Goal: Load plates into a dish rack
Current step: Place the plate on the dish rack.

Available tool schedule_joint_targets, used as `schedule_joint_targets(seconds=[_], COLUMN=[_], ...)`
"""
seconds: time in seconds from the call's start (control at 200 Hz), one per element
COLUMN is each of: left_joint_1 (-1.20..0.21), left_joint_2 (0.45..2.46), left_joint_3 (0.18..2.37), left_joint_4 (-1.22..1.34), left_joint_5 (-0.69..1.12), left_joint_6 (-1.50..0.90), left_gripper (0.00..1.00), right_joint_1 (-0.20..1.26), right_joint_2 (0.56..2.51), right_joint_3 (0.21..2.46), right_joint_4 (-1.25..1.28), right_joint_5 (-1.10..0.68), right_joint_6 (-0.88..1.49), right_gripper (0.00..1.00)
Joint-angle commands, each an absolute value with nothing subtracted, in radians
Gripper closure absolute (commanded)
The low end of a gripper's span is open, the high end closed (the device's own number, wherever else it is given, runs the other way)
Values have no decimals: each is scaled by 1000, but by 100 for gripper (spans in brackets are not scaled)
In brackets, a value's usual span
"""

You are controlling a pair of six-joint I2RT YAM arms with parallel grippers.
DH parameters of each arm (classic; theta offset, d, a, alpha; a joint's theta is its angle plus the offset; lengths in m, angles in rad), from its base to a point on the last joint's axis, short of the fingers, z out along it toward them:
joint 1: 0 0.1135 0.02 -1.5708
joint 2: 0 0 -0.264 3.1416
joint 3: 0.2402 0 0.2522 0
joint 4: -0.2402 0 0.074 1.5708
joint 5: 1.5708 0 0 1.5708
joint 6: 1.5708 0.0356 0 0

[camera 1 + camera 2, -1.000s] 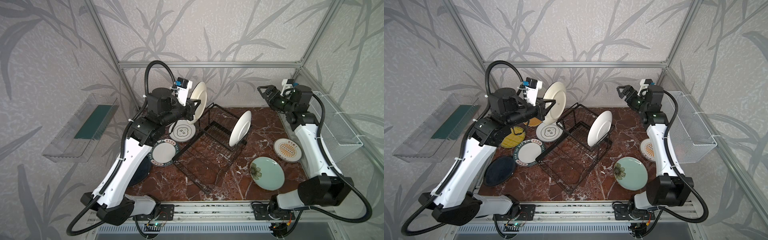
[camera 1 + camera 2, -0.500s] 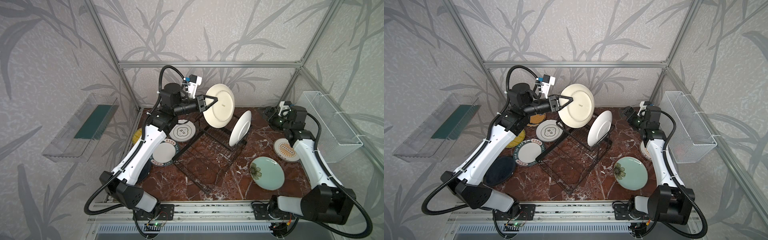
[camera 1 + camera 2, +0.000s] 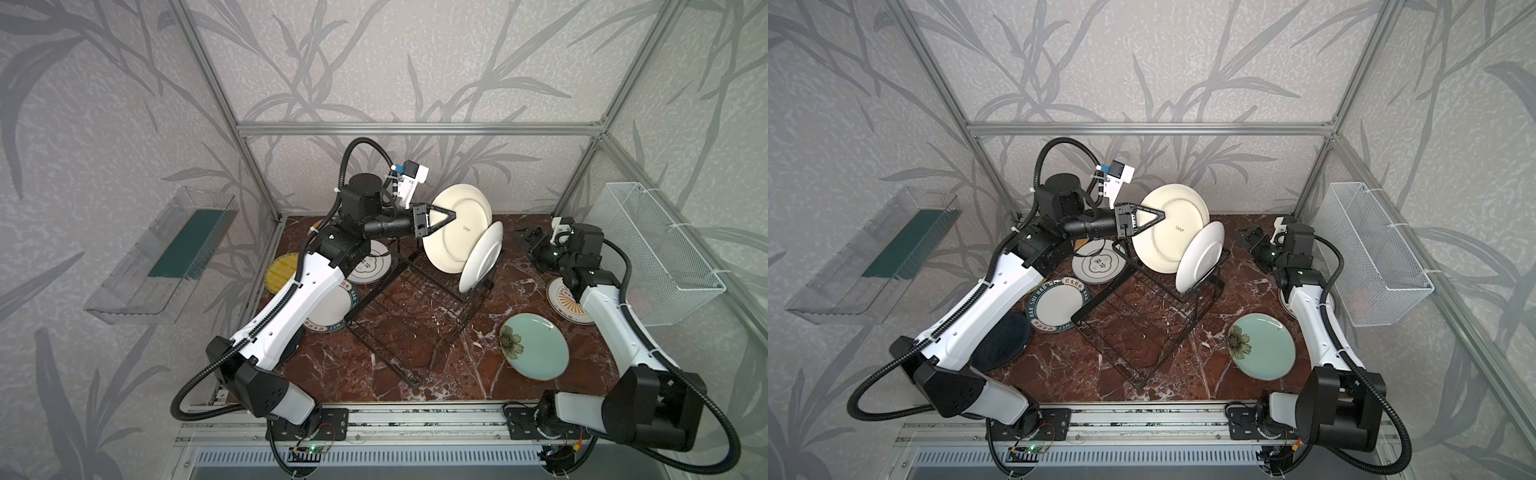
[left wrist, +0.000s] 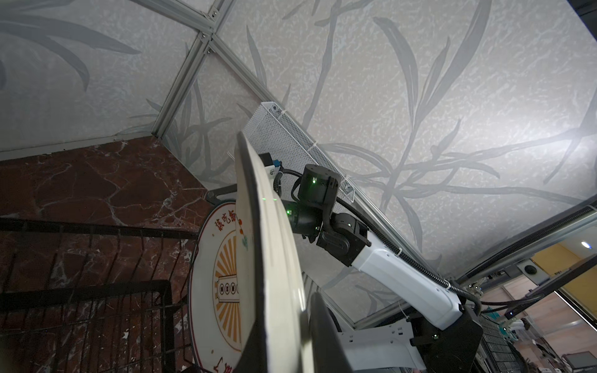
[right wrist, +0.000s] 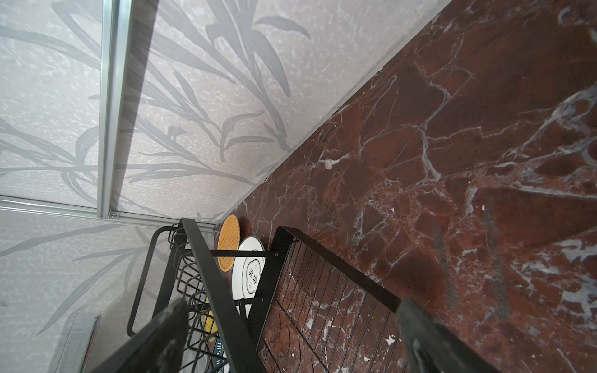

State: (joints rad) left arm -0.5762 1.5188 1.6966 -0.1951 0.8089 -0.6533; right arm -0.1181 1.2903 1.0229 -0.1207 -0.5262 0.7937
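Enclosure: walls papered grey with a darker leaf print, and an aluminium frame rail [image 3: 415, 128] across the back. The bench [image 3: 357, 374] top is glossy red-brown marble with white veins.

Far out from the left tool, on the side wall: a clear plastic bin [image 3: 162, 253] with a dark green insert.

Below and behind the left tool, partly under its arm, five plates lie flat on the bench:
- yellow woven plate [image 3: 279, 272], nearest the wall
- orange woven plate, at the back
- black plate [image 3: 1000, 340], toward the front
- lettered-rim plate [image 3: 1057, 305]
- white emblem plate [image 3: 1098, 264], closest beneath the tool's wrist

Left tool [image 3: 451, 216]: narrow, clamped on the rim of the cream plate [image 3: 461, 241]. The plate is held on edge over the back end of the dish rack [image 3: 415, 332]. Its underside, with a small maker's mark, faces the top cameras. Whether its lower rim touches the wires: cannot tell.

Just past the left tool's tip, a white plate [image 3: 482, 257] stands tilted in the rack's slot row. It overlaps the cream plate in both top views.

Between the two tools, toward the front: a pale teal plate [image 3: 534, 347] with a flower print, flat on the bench. A sunburst plate [image 3: 561, 303] lies flat just behind the right tool, partly under that arm.

Right tool [image 3: 528, 237]: jaws wide, gripping nothing. It sits low over the bench, apart from the rack and pointing at it. In the right wrist view its fingers [image 5: 161, 339] frame the rack's end bar.

Beyond the right tool, on the side wall: a white mesh basket [image 3: 660, 257].
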Motion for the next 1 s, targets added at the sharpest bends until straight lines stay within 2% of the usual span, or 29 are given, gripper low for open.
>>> schedule_joint_targets(seconds=[0.0,0.995], left_joint_1=[-594,-646], left_joint_2=[1520,1629], left_joint_3=[1710,1763], left_joint_4=[-168,-341], left_joint_5=[788,801], left_joint_6=[-569,-276], left_gripper=[100,100], right_joint_1=[-123,-113], right_joint_2=[1278,1309], right_joint_3=[1009,968], right_joint_4=[-69,0], right_joint_5=[-557,-598], right_joint_6=[814,858], right_gripper=[1,1])
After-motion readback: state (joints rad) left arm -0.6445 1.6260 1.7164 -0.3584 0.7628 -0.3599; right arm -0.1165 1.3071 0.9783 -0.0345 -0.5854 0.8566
